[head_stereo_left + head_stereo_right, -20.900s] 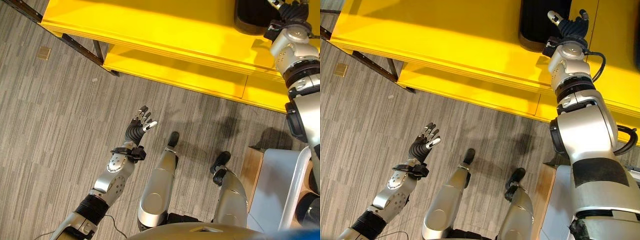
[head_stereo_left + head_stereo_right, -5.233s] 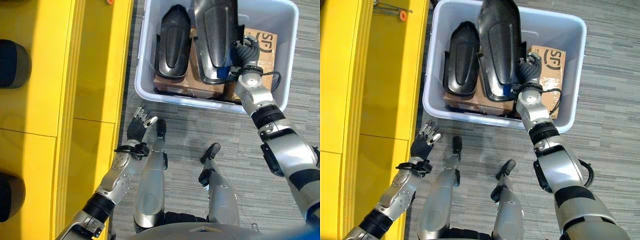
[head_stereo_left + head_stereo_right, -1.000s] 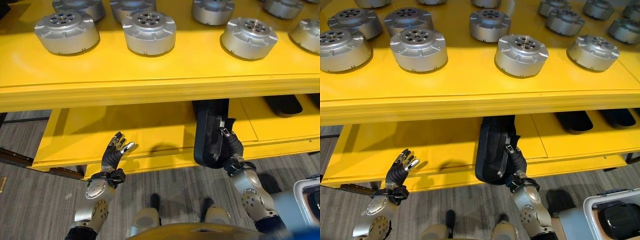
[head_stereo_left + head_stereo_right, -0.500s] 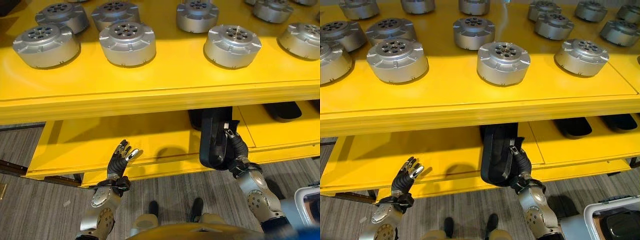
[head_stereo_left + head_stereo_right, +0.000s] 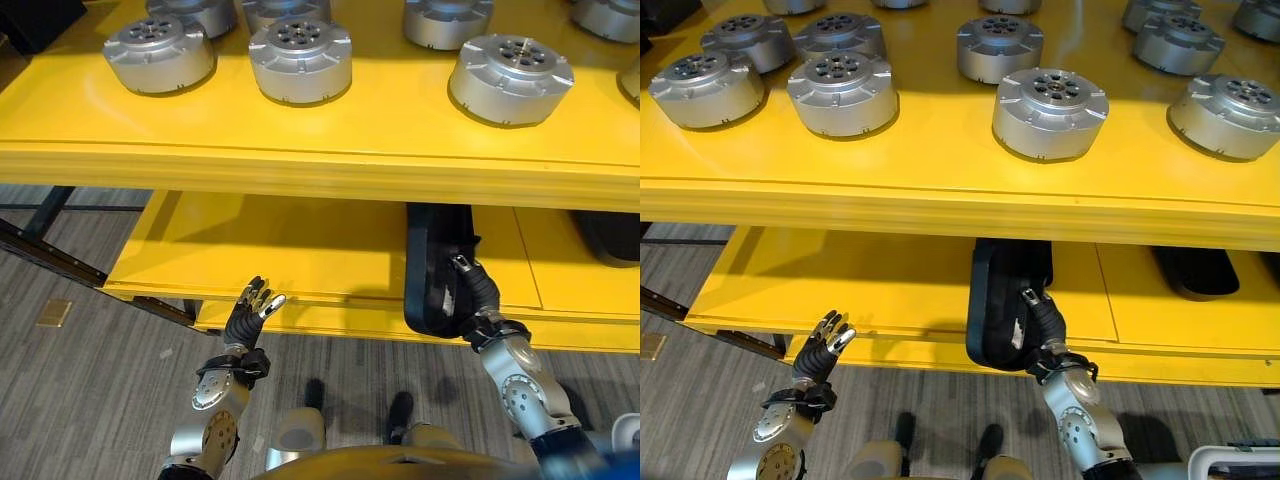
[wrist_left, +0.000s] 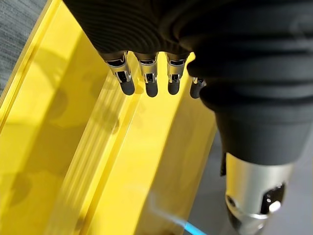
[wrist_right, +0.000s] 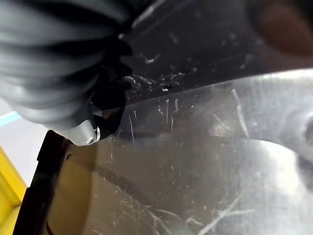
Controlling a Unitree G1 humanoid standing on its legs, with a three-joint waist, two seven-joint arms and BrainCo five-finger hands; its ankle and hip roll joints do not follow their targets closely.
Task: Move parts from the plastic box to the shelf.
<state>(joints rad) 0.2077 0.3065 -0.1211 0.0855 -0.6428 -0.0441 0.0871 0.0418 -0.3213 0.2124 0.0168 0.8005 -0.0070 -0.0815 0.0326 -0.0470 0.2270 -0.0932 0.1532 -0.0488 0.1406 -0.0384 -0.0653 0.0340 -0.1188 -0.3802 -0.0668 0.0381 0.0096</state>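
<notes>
Right hand [image 5: 1045, 325] grips the black part [image 5: 1002, 300], fingers curled around its right side edge; the part is held above the lower yellow shelf [image 5: 870, 280], far end tucked under the upper shelf [image 5: 940, 190], near end overhanging the front lip. Left hand [image 5: 247, 312] is open, fingers relaxed, holding nothing, raised just in front of the lower shelf's front edge. Silver round parts [image 5: 1050, 110] sit in rows on the upper shelf. Another black part [image 5: 1196, 268] lies on the lower shelf to the right.
</notes>
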